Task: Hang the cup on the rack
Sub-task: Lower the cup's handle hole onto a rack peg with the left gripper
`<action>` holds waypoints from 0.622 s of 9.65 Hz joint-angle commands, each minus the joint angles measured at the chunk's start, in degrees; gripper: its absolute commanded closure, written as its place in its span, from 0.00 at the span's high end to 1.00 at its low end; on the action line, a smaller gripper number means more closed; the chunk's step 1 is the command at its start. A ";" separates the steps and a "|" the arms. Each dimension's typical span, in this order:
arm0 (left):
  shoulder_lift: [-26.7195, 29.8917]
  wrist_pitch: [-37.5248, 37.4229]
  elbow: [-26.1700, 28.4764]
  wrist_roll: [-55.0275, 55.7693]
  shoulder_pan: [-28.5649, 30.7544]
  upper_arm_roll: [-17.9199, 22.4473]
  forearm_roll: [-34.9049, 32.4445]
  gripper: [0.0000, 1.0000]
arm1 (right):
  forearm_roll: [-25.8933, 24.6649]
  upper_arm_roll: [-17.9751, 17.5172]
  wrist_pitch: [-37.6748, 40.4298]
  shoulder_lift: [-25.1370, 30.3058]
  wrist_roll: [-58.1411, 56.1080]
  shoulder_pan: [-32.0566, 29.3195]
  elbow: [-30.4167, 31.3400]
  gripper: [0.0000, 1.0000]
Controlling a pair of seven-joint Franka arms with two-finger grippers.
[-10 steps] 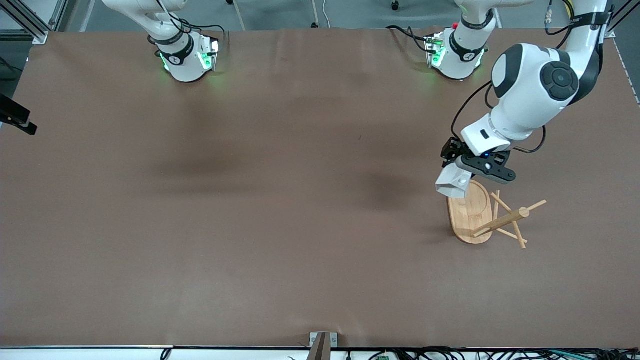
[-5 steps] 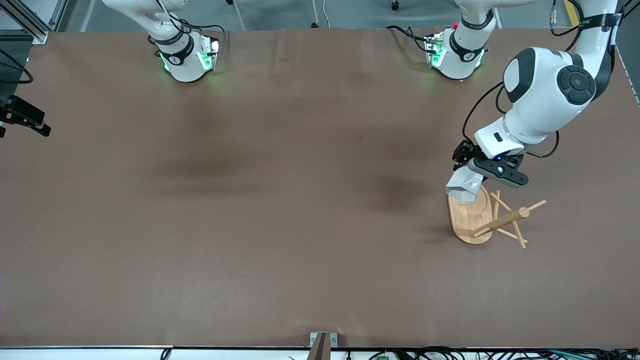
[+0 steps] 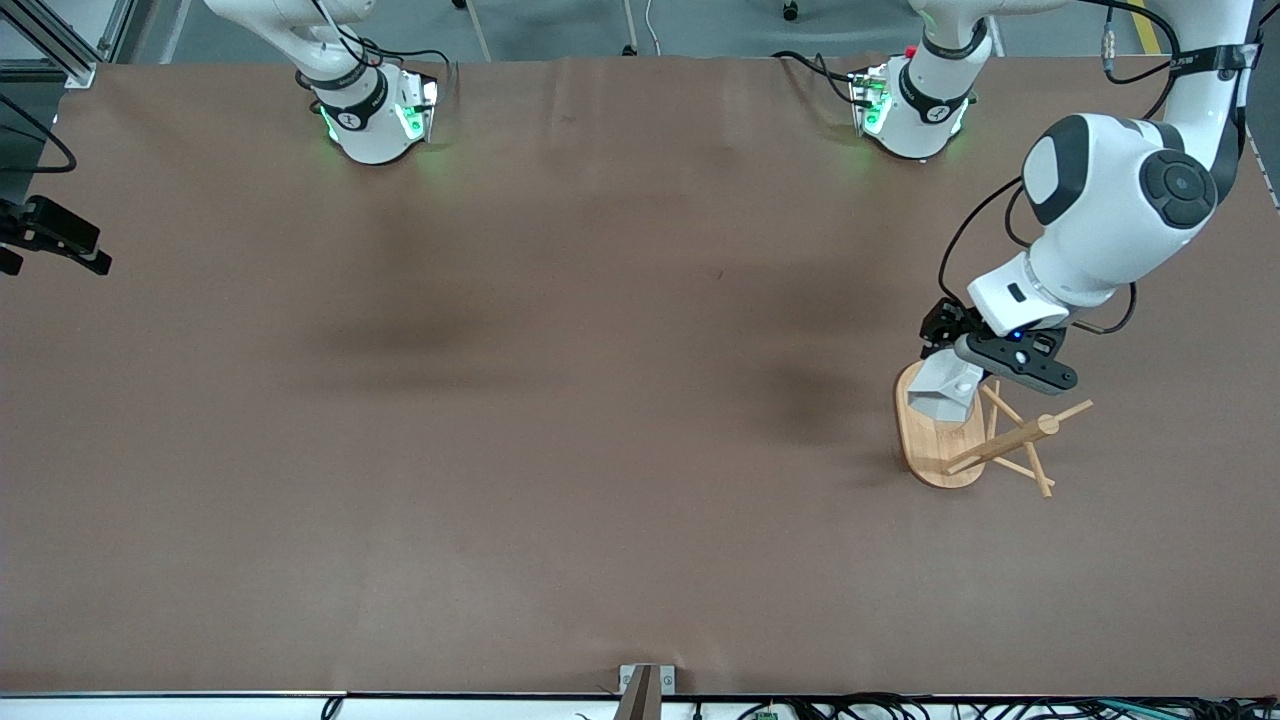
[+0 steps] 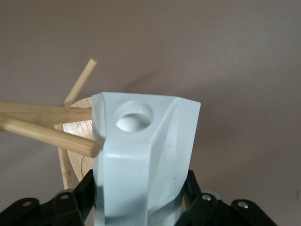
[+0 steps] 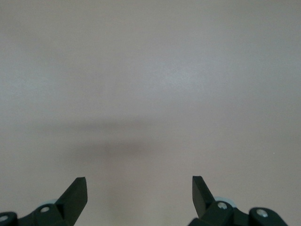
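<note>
My left gripper is shut on the white faceted cup and holds it over the end of the rack's oval base farther from the front camera. The bamboo rack's post and crossing pegs stand just beside the cup, toward the left arm's end of the table. In the left wrist view the black fingers clamp the cup. Its handle hole faces outward, and a peg tip ends close against the cup's side. My right gripper is open and empty, waiting at the right arm's end of the table.
The brown table mat carries nothing else but the arms' shadows. The two arm bases stand along the table's edge farthest from the front camera.
My left gripper has carried the cup toward the rack's post, from beside the base to over it. My right gripper has edged slightly into the front view.
</note>
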State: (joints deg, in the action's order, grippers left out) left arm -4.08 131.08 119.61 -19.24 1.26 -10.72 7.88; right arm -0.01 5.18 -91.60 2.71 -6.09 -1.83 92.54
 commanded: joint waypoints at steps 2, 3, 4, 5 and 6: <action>-3.21 0.75 -1.22 -2.56 -0.20 0.44 0.99 0.02 | -0.78 -0.17 -1.38 1.68 0.99 -0.45 1.50 0.99; -3.30 0.67 -1.65 -3.17 -0.29 1.57 0.99 0.02 | -0.70 -0.17 -1.91 1.68 0.82 -0.45 1.59 0.99; -3.91 0.67 -2.09 -4.83 -0.29 2.54 0.99 0.02 | -0.70 -0.17 -2.00 1.60 0.56 -0.36 1.76 0.99; -4.18 0.67 -2.36 -5.11 -0.29 2.63 0.99 0.02 | -0.70 -0.17 -2.09 1.60 0.55 -0.28 1.68 0.99; -4.79 0.75 -2.79 -5.20 -0.20 2.98 0.99 0.02 | -0.70 -0.17 -2.09 1.60 0.55 -0.27 1.68 0.99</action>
State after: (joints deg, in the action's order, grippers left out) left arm -6.46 131.22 117.50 -22.99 1.25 -8.23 7.89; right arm -0.01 5.32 -92.89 2.75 -6.05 -1.96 92.55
